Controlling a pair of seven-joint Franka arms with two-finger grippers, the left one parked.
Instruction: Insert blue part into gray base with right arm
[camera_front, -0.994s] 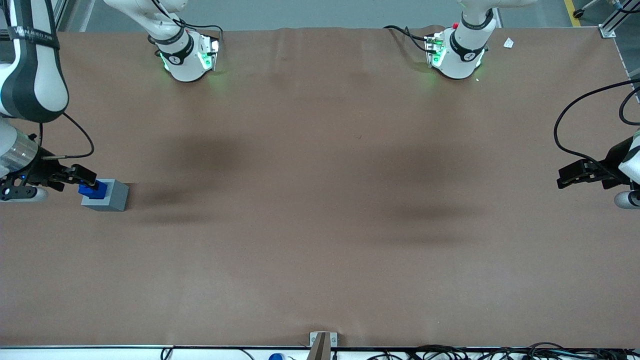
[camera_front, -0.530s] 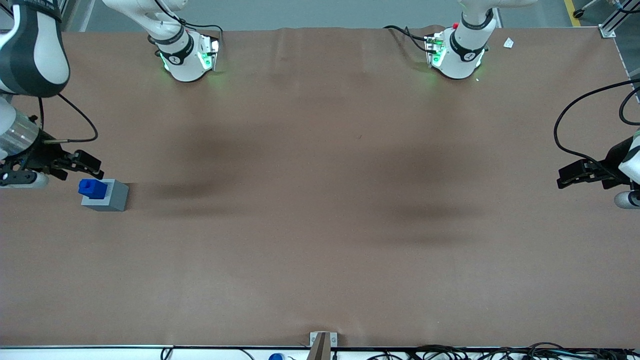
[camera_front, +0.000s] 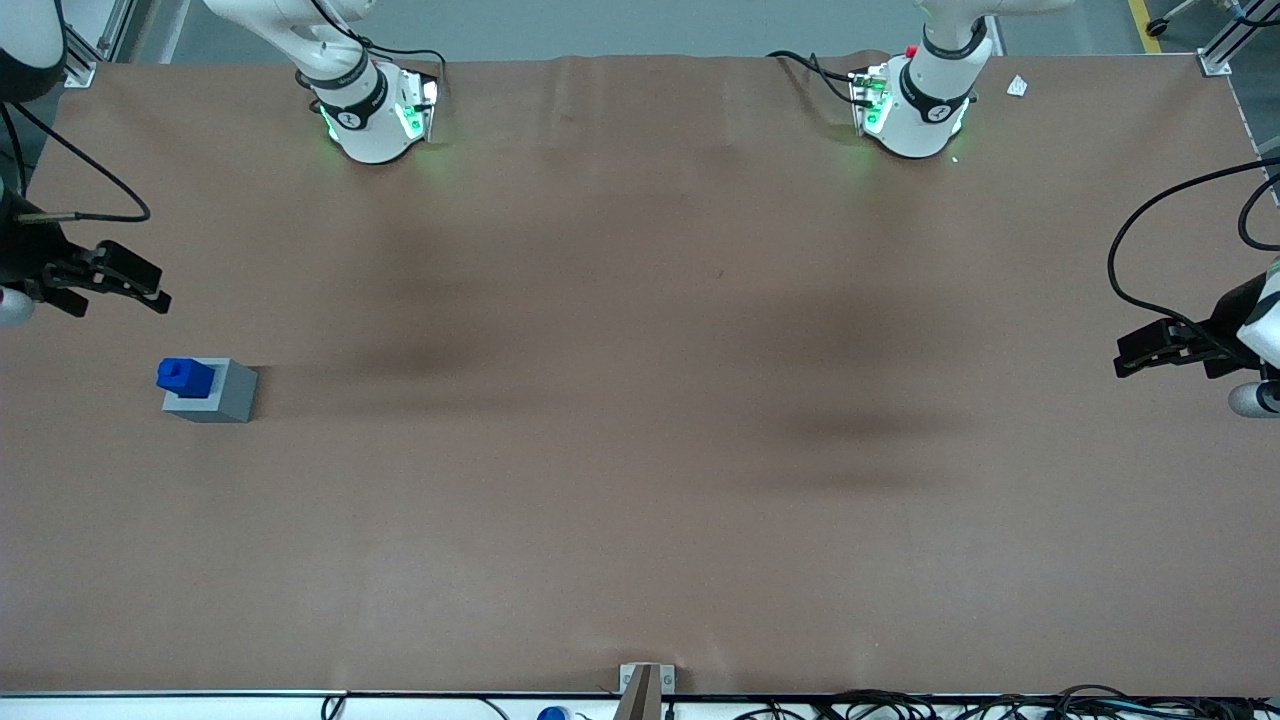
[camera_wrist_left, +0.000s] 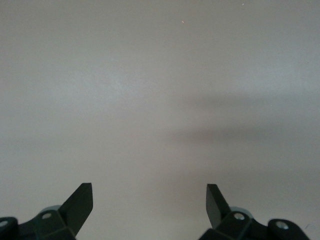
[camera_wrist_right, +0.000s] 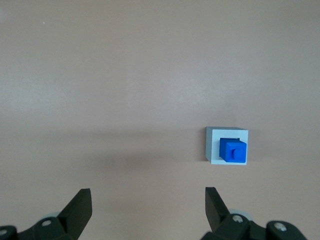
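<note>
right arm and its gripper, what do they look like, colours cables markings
The right arm is white and jointed, with black bands, a small dark mark on its lower segment, green lights glowing at its base and thin black cables. Its gripper is black with two wedge-shaped fingers, open and empty, above the table farther from the front camera than the gray base.

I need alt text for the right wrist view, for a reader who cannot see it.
A blue part sits in the recess of a gray base on a brown table. The open gripper hangs empty above, clear of both.
</note>
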